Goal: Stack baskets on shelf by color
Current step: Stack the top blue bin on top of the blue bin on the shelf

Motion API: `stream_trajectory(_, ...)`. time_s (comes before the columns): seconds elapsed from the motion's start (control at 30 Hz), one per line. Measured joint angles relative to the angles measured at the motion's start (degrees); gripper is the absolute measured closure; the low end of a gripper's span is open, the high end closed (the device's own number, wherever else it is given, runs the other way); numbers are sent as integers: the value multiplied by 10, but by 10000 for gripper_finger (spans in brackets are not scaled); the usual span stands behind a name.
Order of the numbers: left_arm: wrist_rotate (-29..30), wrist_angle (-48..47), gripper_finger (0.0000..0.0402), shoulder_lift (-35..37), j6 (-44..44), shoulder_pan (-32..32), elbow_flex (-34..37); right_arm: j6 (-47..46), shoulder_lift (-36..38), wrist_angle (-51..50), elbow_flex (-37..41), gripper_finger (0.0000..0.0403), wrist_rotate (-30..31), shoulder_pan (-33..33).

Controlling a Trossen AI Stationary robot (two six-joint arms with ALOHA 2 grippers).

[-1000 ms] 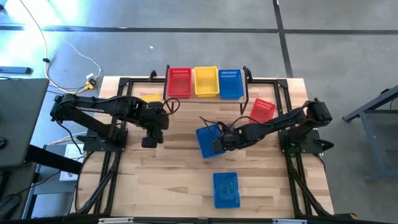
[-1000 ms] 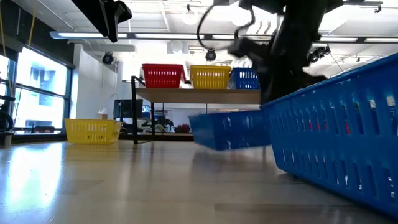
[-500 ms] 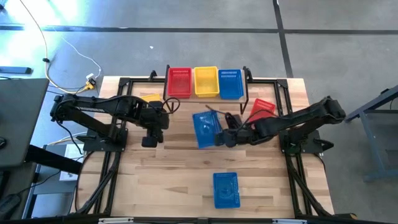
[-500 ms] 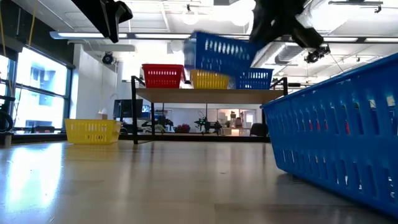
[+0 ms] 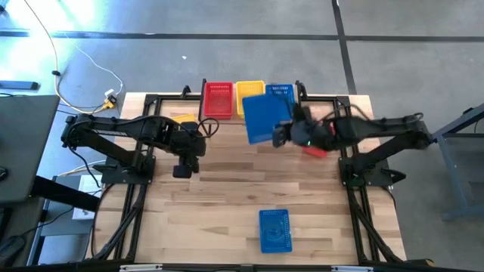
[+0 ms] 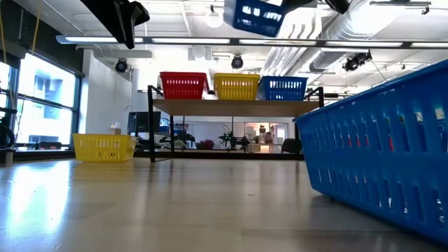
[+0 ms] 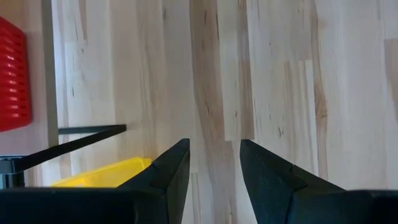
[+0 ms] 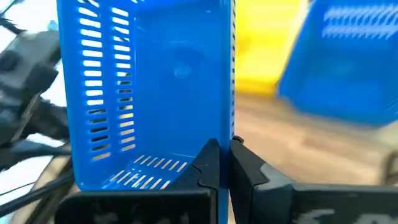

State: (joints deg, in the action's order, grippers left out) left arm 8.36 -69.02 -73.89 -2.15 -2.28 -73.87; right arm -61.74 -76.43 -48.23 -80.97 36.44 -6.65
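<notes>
A red (image 5: 219,100), a yellow (image 5: 249,90) and a blue basket (image 5: 281,91) stand side by side on the shelf (image 6: 224,107). My right gripper (image 8: 225,149) is shut on another blue basket (image 5: 266,119), held high in front of the shelf (image 6: 255,15). A third blue basket (image 5: 274,230) rests on its bottom near the table's front edge. A red basket (image 5: 314,150) lies partly hidden under my right arm. A yellow basket (image 5: 184,119) sits by my left arm. My left gripper (image 7: 214,163) hangs open above bare tabletop. My right gripper pinches one long side wall (image 8: 229,127) of the blue basket, at the corner nearest the wrist, with one finger (image 8: 209,163) inside and the other outside. The fingers come from the table's right, slanting down. The basket is lifted clear and tipped, its open side facing the wrist.
The shelf's black legs (image 5: 296,121) stand at the far middle of the wooden table (image 5: 219,204). In the low view the near blue basket (image 6: 381,164) fills the right side. Bare wood lies between the arms and toward the front left.
My right gripper has risen and gone toward the far edge and the shelf, rolling as it went. The blue basket has come up off the table with it and tipped, from the table's middle to a spot high in front of the shelf.
</notes>
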Motion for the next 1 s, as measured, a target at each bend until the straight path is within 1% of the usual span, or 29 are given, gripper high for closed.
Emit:
stream_trajectory(0.1,-1,0,271,0,0,0,0,24,3,-67,-39,403,-7,42)
stream_trajectory(0.2,-2,0,271,0,0,0,0,42,4,-123,-76,403,-35,92)
stream_trajectory(0.27,-2,-1,271,0,0,0,0,54,4,-156,-94,403,-63,128)
stream_trajectory(0.4,-1,-1,271,0,0,0,0,83,4,-186,-107,403,-134,204)
stream_trajectory(0.57,-1,-1,271,0,-6,0,0,125,3,-193,-108,403,-228,294)
stream_trajectory(0.73,-1,-1,271,0,-6,0,0,134,3,-193,-108,403,-314,360)
stream_trajectory(0.83,-1,-1,271,0,-6,0,0,134,2,-192,-108,403,-350,383)
stream_trajectory(1.0,-1,-1,271,0,-6,0,0,112,-3,-181,-83,403,-379,397)
